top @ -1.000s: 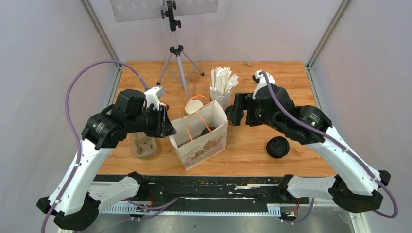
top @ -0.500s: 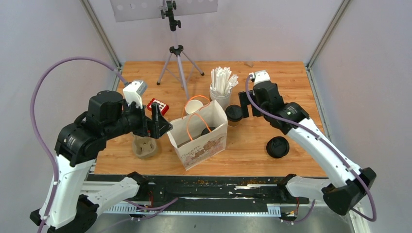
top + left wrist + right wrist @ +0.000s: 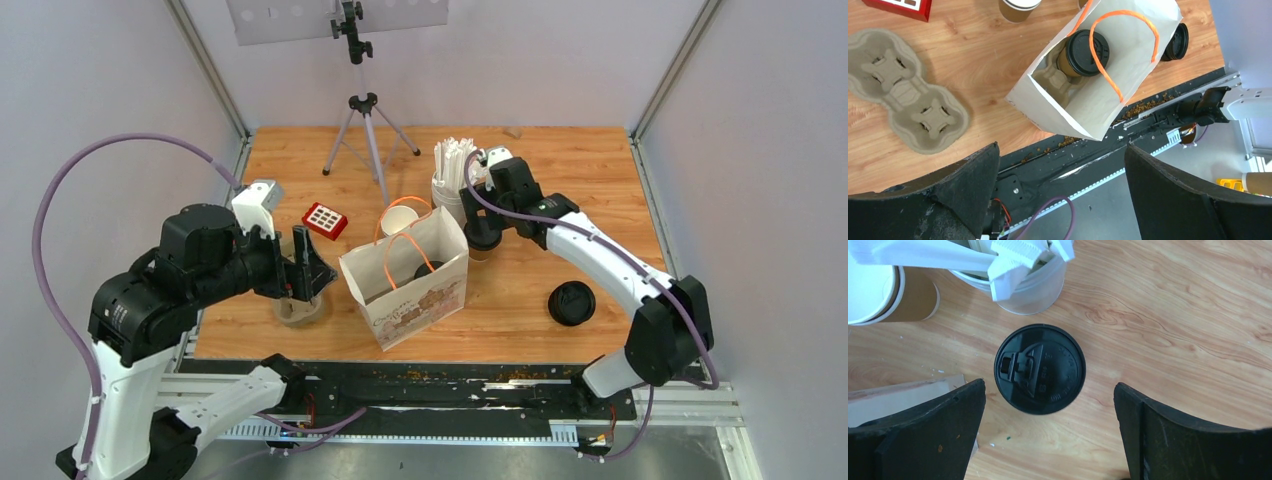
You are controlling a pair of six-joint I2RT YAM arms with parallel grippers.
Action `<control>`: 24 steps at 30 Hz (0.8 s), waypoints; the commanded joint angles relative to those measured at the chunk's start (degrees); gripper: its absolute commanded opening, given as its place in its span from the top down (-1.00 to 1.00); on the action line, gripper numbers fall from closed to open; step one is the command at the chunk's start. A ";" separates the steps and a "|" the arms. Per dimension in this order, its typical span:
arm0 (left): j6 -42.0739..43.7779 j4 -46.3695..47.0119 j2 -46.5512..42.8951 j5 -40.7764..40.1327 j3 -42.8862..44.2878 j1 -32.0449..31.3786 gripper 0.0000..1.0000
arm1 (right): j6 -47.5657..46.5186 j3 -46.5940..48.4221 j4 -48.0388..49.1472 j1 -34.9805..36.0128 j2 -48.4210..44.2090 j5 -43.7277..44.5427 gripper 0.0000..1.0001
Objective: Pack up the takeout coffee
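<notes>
A white paper bag [image 3: 405,290] [image 3: 1130,70] with orange handles stands open mid-table. Inside it, one takeout coffee [image 3: 1087,52] [image 3: 428,270] with a black lid sits in a cardboard carrier. A second lidded takeout coffee [image 3: 1039,368] [image 3: 483,242] stands on the wood just right of the bag. My right gripper [image 3: 1049,384] [image 3: 482,212] hangs open above that cup, its fingers apart from the lid. My left gripper [image 3: 1062,146] [image 3: 308,268] is open and empty, left of the bag above the table's near edge.
A spare cardboard cup carrier [image 3: 298,306] [image 3: 908,95] lies left of the bag. Behind the bag stand an unlidded cup [image 3: 400,217] [image 3: 883,290] and a white cup of wrapped straws [image 3: 455,180] [image 3: 1018,280]. Black lids [image 3: 571,303] pile at the right. A red device [image 3: 324,220] and a tripod [image 3: 362,120] sit farther back.
My left gripper opened wide and drew back left, away from the bag's edge. My right arm moved down, bringing its gripper over the lidded cup beside the bag, its jaws widening.
</notes>
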 commanded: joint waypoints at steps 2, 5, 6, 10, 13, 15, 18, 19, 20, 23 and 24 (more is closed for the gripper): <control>-1.41 -1.54 -0.49 -0.40 0.74 0.19 -1.00 | -0.47 0.16 6.59 -0.40 3.62 -2.32 -0.97; -1.36 -1.36 -0.39 -0.07 0.63 0.22 -1.00 | -0.19 0.25 6.95 -0.45 5.39 -3.50 -0.89; -1.15 -1.48 -0.12 0.08 0.90 0.20 -1.00 | -0.21 0.24 7.08 -0.41 5.94 -3.54 -0.88; 0.02 -2.53 1.76 0.17 3.01 0.19 -1.00 | -0.61 -0.13 7.33 -0.53 7.11 -2.63 -0.85; 0.32 -2.53 2.33 0.16 3.78 0.19 -1.00 | -0.65 -0.19 6.81 -0.86 7.96 -2.51 -0.82; 0.25 -2.11 2.40 0.22 3.60 0.19 -1.00 | -0.55 -0.36 6.53 -0.92 8.42 -2.72 -0.82; 0.12 -1.50 2.56 0.70 3.06 0.19 -1.00 | -0.52 -0.77 6.78 -1.05 8.65 -3.28 -0.82; 0.09 -1.36 2.56 0.77 2.96 0.19 -1.00 | -0.53 -0.80 6.72 -1.09 8.86 -3.38 -0.81; 0.01 -1.22 2.59 0.90 2.79 0.19 -1.00 | -0.52 -0.80 6.66 -1.08 9.00 -3.60 -0.81; -0.02 -0.69 2.59 1.07 2.50 0.19 -1.00 | -0.55 -0.80 6.70 -1.03 9.56 -4.94 -0.76; 0.00 -0.53 2.61 1.15 2.49 0.19 -1.00 | -0.45 -0.76 6.51 -1.08 9.82 -5.05 -0.72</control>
